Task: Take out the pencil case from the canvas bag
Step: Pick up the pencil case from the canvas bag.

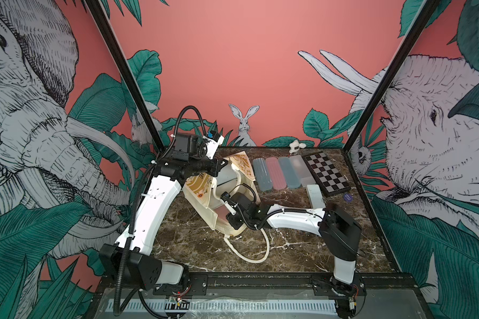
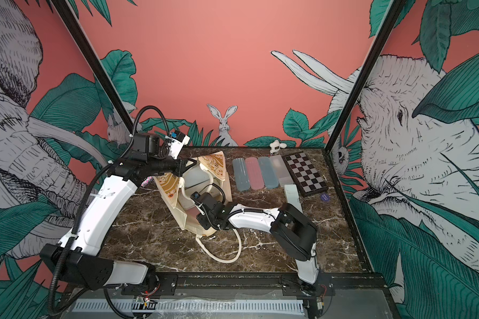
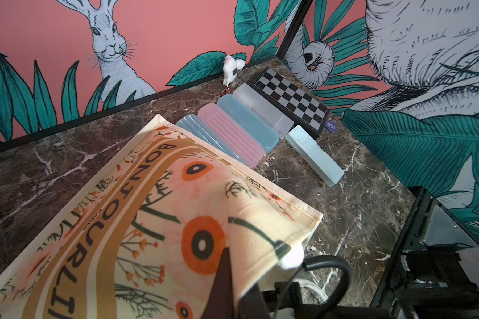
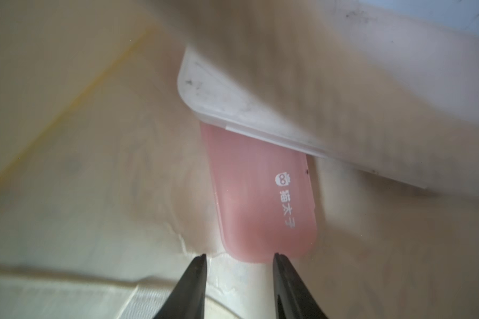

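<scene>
Inside canvas bag (image 1: 197,190), mid-table: R gripper (image 4: 240,256) jaws apart, tips just short of pink pencil case (image 4: 260,198). L gripper (image 1: 218,169) clamped shut on bag rim.

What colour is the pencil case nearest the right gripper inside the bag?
Pink pencil case, white lettering; clearest in right wrist view.

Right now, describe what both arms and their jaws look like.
Both the left arm and right arm have white shells with black joint housings. A ribbed black cable conduit runs along the left. The jaws are thin, dark, tapered.
</scene>
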